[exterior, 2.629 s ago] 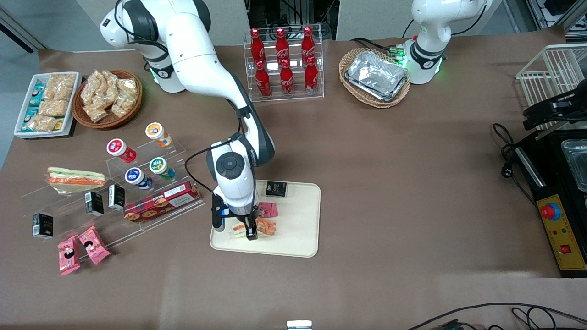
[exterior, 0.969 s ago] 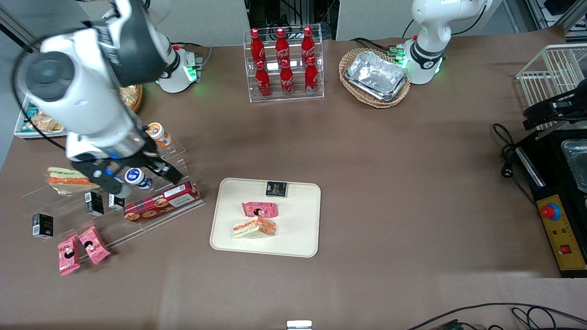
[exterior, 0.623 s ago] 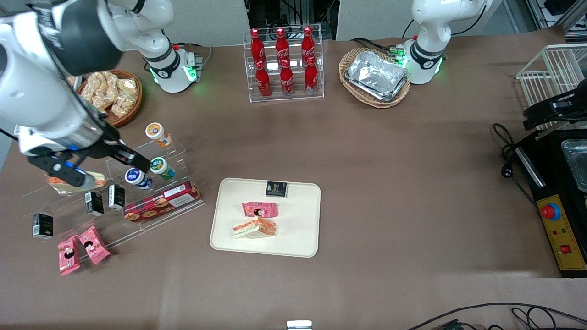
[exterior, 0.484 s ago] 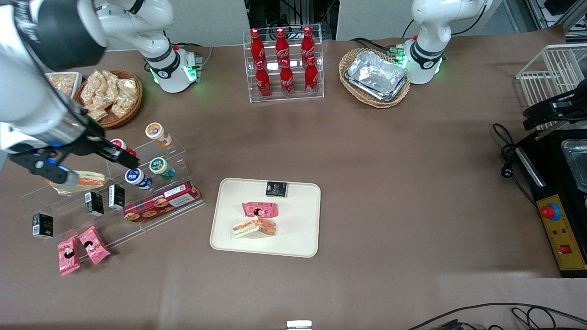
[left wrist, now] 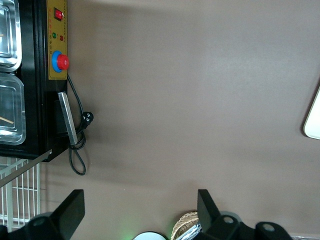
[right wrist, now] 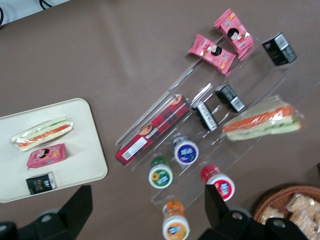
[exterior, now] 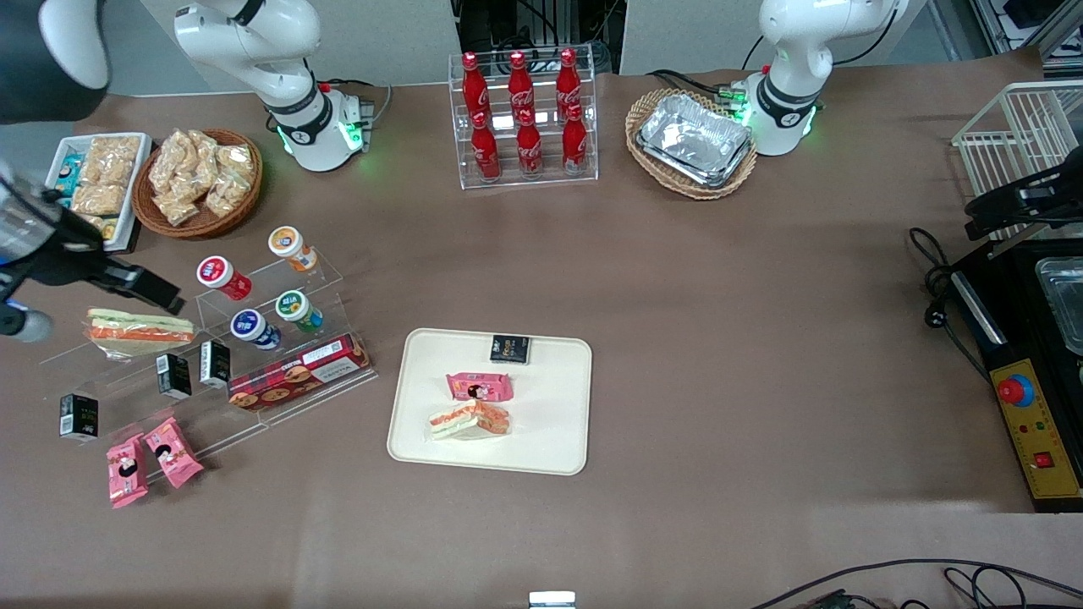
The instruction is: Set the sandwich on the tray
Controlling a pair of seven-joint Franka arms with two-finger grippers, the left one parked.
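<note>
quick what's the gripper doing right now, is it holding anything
Gripper: open, holding nothing, above the display stand. Sandwich lies on the tray.

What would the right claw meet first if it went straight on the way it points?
Probably the green-lidded cup on the clear stand below the open claw, though depth is unclear.

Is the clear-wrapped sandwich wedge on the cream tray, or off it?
On: the sandwich lies flat inside the tray rim; the open gripper is far away.
</note>
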